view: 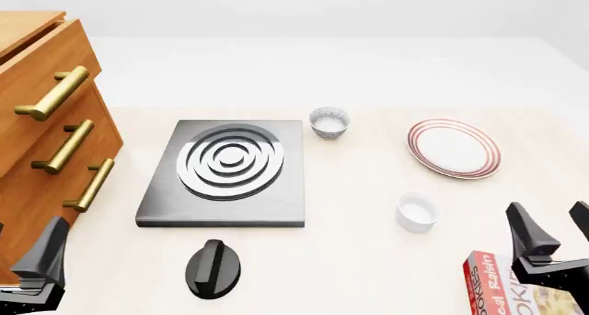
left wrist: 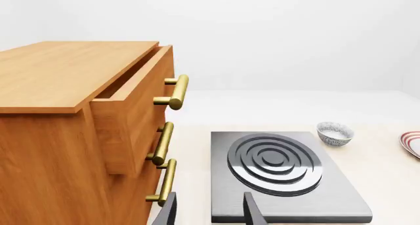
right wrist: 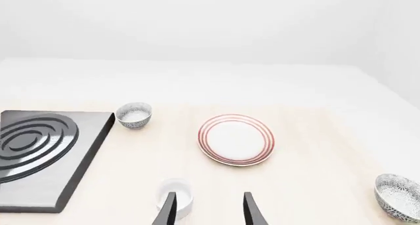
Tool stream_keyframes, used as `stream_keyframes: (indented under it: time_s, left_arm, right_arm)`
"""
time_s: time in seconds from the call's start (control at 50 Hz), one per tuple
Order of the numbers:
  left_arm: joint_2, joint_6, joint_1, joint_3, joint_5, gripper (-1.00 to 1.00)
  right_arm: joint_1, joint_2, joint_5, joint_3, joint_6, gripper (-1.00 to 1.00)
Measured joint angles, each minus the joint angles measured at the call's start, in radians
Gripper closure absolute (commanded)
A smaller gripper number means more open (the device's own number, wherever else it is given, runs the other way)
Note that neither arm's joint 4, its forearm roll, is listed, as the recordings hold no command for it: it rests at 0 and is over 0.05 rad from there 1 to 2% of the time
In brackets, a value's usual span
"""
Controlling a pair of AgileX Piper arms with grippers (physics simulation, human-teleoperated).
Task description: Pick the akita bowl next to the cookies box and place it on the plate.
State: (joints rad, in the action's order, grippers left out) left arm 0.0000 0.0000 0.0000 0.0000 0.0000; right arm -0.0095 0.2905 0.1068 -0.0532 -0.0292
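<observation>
An akita bowl (right wrist: 399, 195), white inside with a fine dark pattern outside, shows only at the edge of the right wrist view, well apart from the fingers. It is outside the front view, so I cannot tell how close it stands to the red cookies box (view: 511, 291) at the front right. A look-alike bowl (view: 329, 122) stands by the stove's far corner. The red-ringed white plate (view: 454, 147) lies empty at the right. My right gripper (view: 554, 229) hovers open over the cookies box. My left gripper (left wrist: 210, 212) is open and empty at the front left.
A grey stove slab (view: 276, 205) with silver rings lies centre-left, with a black knob (view: 216, 267) in front of it. A plain white cup (view: 417, 211) stands ahead of the right gripper. A wooden drawer cabinet (view: 37, 122) with brass handles fills the left, its top drawer slightly out.
</observation>
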Motion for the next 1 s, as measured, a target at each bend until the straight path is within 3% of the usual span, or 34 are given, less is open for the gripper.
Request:
stream_keyframes:
  time_s: [0.18,0.44,1.0]
  left_arm:
    - [0.0,0.0,0.0,0.0,0.0,-1.0]
    - [0.0,0.0,0.0,0.0,0.0,-1.0]
    - [0.0,0.0,0.0,0.0,0.0,-1.0]
  right_arm:
    - [-0.043,0.095,-0.057,-0.074,-0.006,-1.0]
    - [-0.106,0.265,-0.146,-0.186,0.026,-1.0]
    - [-0.287,0.447,-0.414,-0.45,-0.029,-1.0]
